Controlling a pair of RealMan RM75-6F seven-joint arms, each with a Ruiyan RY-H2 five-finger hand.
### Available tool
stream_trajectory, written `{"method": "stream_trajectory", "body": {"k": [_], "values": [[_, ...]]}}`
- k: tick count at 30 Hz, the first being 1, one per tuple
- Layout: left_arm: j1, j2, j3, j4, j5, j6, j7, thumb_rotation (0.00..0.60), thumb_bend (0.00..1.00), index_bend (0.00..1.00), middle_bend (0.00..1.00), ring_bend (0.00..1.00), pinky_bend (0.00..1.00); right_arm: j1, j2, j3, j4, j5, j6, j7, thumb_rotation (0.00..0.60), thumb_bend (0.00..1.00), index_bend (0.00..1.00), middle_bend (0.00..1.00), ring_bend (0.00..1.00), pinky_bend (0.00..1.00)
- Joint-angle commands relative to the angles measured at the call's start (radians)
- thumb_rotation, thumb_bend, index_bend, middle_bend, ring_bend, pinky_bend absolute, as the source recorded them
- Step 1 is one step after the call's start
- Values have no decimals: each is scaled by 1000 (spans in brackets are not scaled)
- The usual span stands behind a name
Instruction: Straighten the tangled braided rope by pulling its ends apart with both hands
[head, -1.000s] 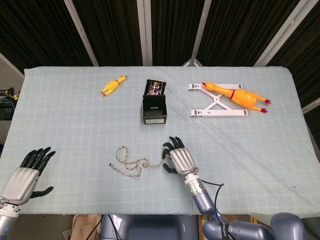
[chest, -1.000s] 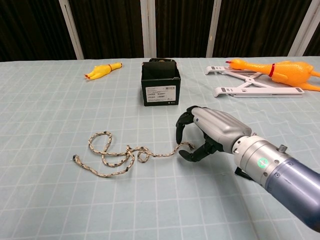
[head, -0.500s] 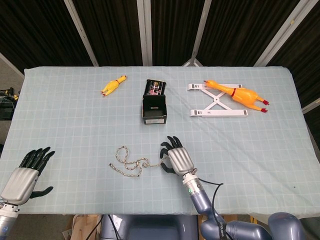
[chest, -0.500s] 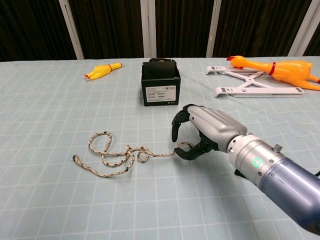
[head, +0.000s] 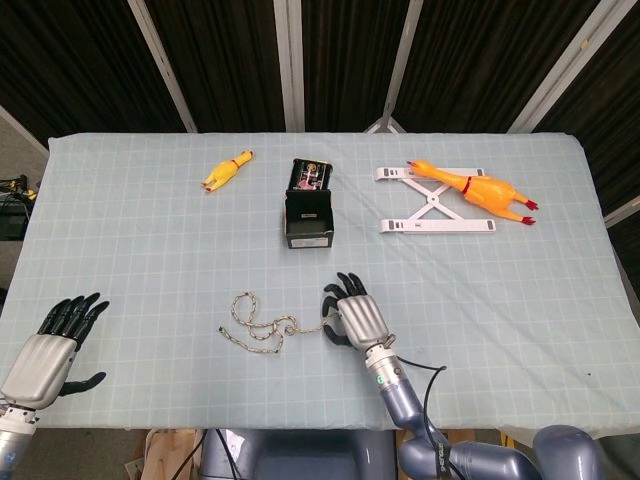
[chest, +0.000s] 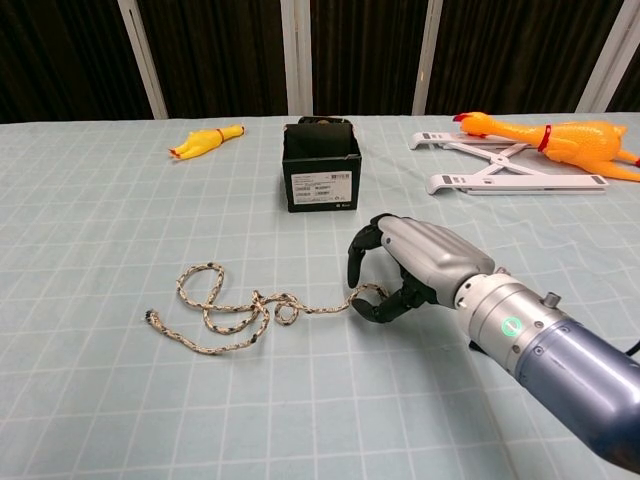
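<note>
A pale checked cloth (head: 150, 250) covers the bench; dark curtains (head: 220, 60) hang behind. The right robot hand (chest: 415, 265) curls around the braided rope (chest: 230, 310) end; the left robot hand (head: 50, 345) hovers spread, holding nothing.

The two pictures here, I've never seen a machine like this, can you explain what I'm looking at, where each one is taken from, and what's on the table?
This is a robot with two arms, each ending in a metal hand with fingers, working at a table with a pale checked cloth. One picture looks down from its head, the other looks forward from its chest.

The right hand has its fingers curled over one end of a braided rope, which lies looped and tangled; whether it grips yet is unclear. The left hand hovers open above the table near its corner, seen only from the head.

Farther back lie a small yellow rubber chicken, a black box, and a large rubber chicken on a white folding stand.
</note>
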Motion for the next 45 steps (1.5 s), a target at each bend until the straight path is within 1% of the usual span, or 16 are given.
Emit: {"method": "stream_trajectory", "body": {"k": [1,11,17,24,31,35,38,40,45], "values": [[0,0,0,0,0,1,0,600,44,76,0,0,0,0,-1,0,-1,2,0,-1,600,391,541,272,46,0],[1,0,-1,1,2,5,-4,600,44,76,0,0,0,-3,-7,-4,3,12,1,-9,600,405,551,274,46,0],[0,0,-1,2,3,5,-6,600,43,76,0,0,0,-5,-8,-8,0,14,-1,-11,600,460,571,276,46,0],[0,0,-2,2,0,5,-9,600,44,76,0,0,0,-11,-6,-11,-5,18,1,-10,600,484,602,281,46,0],[0,-1,0,2,2,4,-5,600,44,76,0,0,0,-23,23,-12,-36,12,16,-8,600,487,612,282,46,0],[-3,1,-3,-9,0,0,8,600,44,77,0,0,0,-34,60,-9,-72,13,28,-11,600,487,618,282,46,0],[-16,6,-10,-41,-18,-25,12,600,44,82,0,0,0,-43,91,-13,-102,13,32,-18,600,487,617,282,46,0],[-33,17,-16,-79,-39,-60,24,600,48,96,0,0,0,-49,112,-16,-127,14,35,-19,600,487,618,282,46,0],[-87,19,-47,-141,-62,-127,117,600,91,186,1,0,0,-63,138,-31,-167,16,41,-22,600,488,618,282,46,0]]}}
